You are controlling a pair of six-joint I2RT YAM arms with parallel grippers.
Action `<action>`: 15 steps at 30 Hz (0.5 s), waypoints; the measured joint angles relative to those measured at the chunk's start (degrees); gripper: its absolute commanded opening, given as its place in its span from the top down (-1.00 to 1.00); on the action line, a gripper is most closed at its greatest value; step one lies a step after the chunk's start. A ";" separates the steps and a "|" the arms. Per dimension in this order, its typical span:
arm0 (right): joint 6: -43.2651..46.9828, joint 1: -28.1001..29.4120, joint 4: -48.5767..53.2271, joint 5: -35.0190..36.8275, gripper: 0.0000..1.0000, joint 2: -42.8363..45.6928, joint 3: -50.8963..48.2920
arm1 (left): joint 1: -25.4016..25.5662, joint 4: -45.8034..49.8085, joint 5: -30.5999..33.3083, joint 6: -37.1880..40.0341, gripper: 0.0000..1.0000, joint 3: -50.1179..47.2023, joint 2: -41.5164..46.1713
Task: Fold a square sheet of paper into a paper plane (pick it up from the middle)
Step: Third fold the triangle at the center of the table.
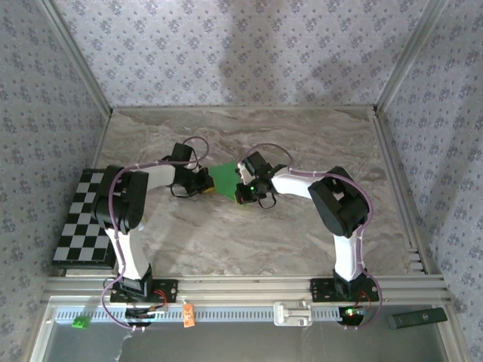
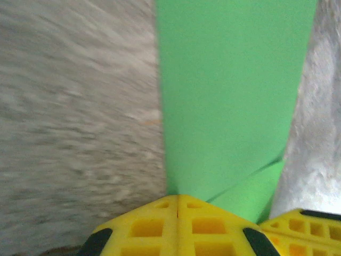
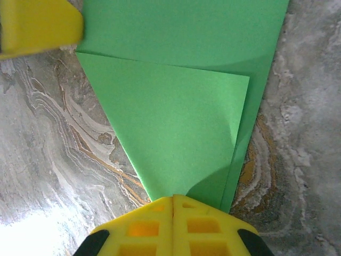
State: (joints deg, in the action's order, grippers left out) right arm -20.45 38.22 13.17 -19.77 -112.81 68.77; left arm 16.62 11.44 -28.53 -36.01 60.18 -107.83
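Note:
The square sheet of paper [image 1: 224,179], bright green, lies flat on the marble table between both grippers. A triangular flap [image 3: 176,122] is folded over it, and a second fold edge shows in the left wrist view [image 2: 250,192]. It has no dart-shaped paper plane form. My left gripper [image 1: 205,183] is shut, its yellow tips [image 2: 177,196] resting on the sheet's left part [image 2: 229,90]. My right gripper [image 1: 243,190] is shut too, tips [image 3: 173,197] down on the point of the flap. Neither pinches the paper between its jaws.
A black-and-white checkered board [image 1: 83,219] lies at the table's left edge. On the near rail sit a tiny green cube [image 1: 78,323], an orange tag [image 1: 189,314] and a dark bar [image 1: 417,317]. Patterned walls close in the table's back and sides.

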 measured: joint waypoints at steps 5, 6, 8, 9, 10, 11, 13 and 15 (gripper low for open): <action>-1.66 0.00 0.42 -0.26 0.99 0.61 -0.02 | -2.08 2.75 5.99 -1.07 0.63 0.02 5.31; -2.29 0.00 0.42 -0.35 0.97 0.92 -0.22 | -2.14 2.84 6.80 -1.51 0.56 0.00 7.02; -3.34 0.00 0.31 -0.50 0.87 1.81 -0.68 | -2.01 2.43 7.87 -2.60 0.41 -0.66 10.69; -3.93 0.00 0.22 -0.48 0.81 2.60 -0.81 | -1.99 1.99 8.28 -3.23 0.32 -1.44 12.87; -4.66 0.00 -0.15 -0.42 0.76 3.63 -0.87 | -1.99 1.49 8.63 -4.02 0.21 -2.47 15.02; -5.09 0.00 -0.55 -0.42 0.72 4.52 -0.87 | -1.95 1.03 8.83 -4.83 0.12 -3.41 16.55; -6.25 0.00 -1.60 0.15 0.61 6.82 -0.87 | -1.64 -0.15 9.01 -6.56 0.00 -6.01 19.69; -7.32 0.00 -2.80 1.16 0.53 8.68 -1.07 | -1.22 -1.11 9.11 -8.26 -0.15 -8.35 21.49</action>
State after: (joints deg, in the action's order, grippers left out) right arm -27.77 38.22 10.37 -18.61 -104.14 67.70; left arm 15.40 10.33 -19.42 -44.27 51.83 -86.35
